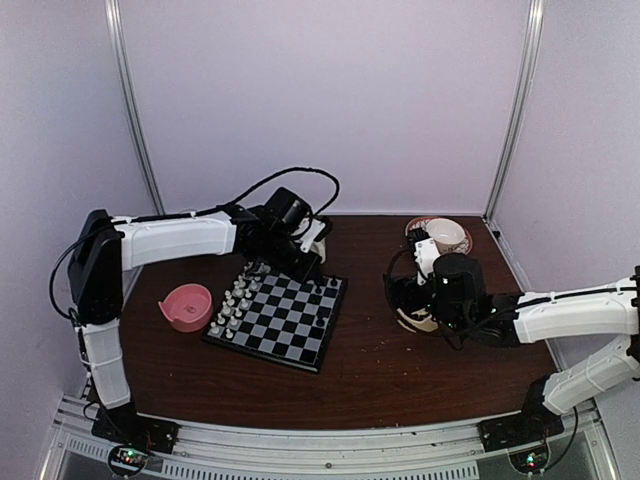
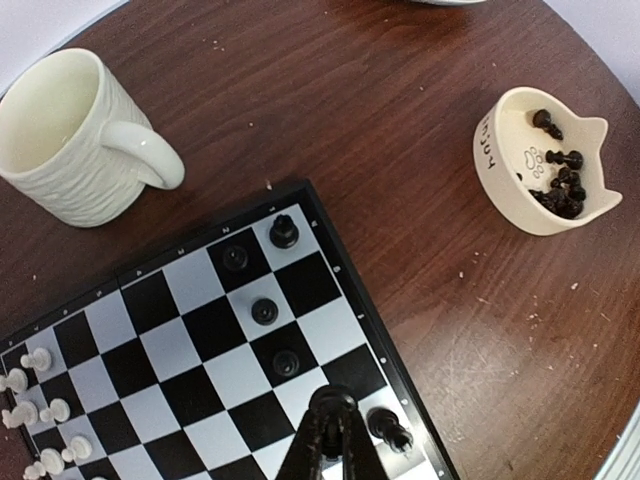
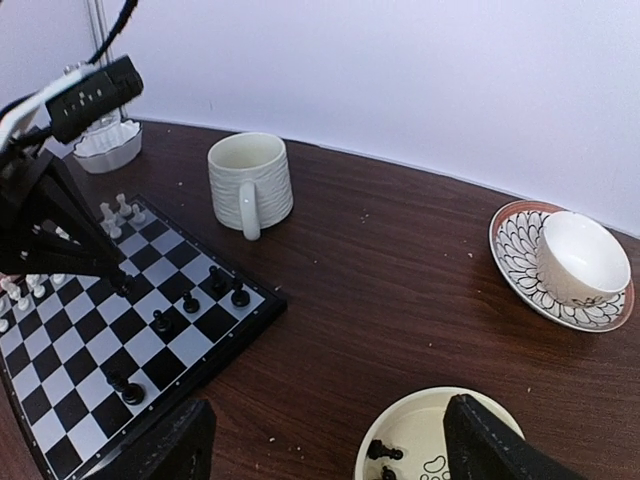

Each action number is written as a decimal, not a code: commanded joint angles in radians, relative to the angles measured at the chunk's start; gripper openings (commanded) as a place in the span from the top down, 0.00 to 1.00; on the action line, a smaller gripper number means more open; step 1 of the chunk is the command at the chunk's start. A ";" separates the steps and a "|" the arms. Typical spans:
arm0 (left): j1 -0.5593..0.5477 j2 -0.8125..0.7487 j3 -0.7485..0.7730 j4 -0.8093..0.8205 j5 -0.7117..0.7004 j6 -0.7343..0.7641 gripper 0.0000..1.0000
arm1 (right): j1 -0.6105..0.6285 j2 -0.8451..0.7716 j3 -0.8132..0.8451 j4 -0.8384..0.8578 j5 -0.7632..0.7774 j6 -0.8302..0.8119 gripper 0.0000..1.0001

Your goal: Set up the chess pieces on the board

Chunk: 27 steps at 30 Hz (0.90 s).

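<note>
Right pincer point(image 3: 330, 440): its fingers fill the bottom of its own view, spread wide, with nothing between them. Directly under the gap are the loose black pieces point(image 2: 565, 190) in the cat-eared bowl point(image 2: 497, 150). The next pick looks like a near-vertical drop with little sideways reach. The pieces are tumbled with mixed axes and are too small to call one orientation. The pincer probably has to square up across whichever piece it takes.

The right arm is clearly the nearer one to that bowl. The left pincer point(image 2: 333, 405) is low over the board point(image 2: 160, 300), well apart from the bowl, with its tips closed on a black piece. I can make out the piece pinched there.

On the board, a few placed black pieces point(image 2: 264, 311) stand toward the bowl side, and the white pieces point(image 2: 30, 405) are bunched along the opposite side. Black's side looks far from full, so my guess is there's a lot left to do.

Around it, the mug point(image 2: 60, 140) is just off the board's corner and the cup point(image 3: 572, 255) sits on its saucer point(image 3: 510, 250) beyond the bowl. The pink bowl point(image 1: 187, 305) is near the board's white side. The worktop point(image 2: 400, 150) is dark wood, scuffed and a bit crumby. Pale walls point(image 1: 330, 90) close it in on three sides.
</note>
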<state>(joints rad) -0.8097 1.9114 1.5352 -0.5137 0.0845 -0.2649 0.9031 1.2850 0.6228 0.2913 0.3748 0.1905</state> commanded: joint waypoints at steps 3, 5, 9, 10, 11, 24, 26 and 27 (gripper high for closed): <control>-0.008 0.144 0.187 -0.085 -0.057 0.099 1.00 | -0.011 -0.054 -0.046 0.074 0.108 0.057 0.18; -0.008 0.191 0.237 -0.106 -0.059 0.110 1.00 | -0.013 -0.058 -0.050 0.078 0.114 0.061 0.19; -0.008 0.253 0.302 -0.124 -0.065 0.127 1.00 | -0.015 -0.070 -0.055 0.079 0.117 0.062 0.19; -0.009 0.266 0.317 -0.131 -0.067 0.133 1.00 | -0.015 -0.073 -0.057 0.080 0.119 0.061 0.19; -0.008 0.279 0.332 -0.139 -0.069 0.138 1.00 | -0.016 -0.076 -0.061 0.082 0.120 0.061 0.19; -0.023 0.389 0.456 -0.195 -0.105 0.177 1.00 | -0.017 -0.087 -0.066 0.088 0.117 0.056 0.19; -0.025 0.394 0.457 -0.199 -0.117 0.180 1.00 | -0.017 -0.087 -0.065 0.087 0.118 0.056 0.19; -0.025 0.397 0.457 -0.201 -0.119 0.179 1.00 | -0.017 -0.087 -0.066 0.087 0.117 0.056 0.19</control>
<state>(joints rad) -0.8246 2.2818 1.9644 -0.6945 0.0025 -0.1081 0.8906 1.2156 0.5644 0.3637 0.4732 0.2398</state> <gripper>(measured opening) 0.057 0.812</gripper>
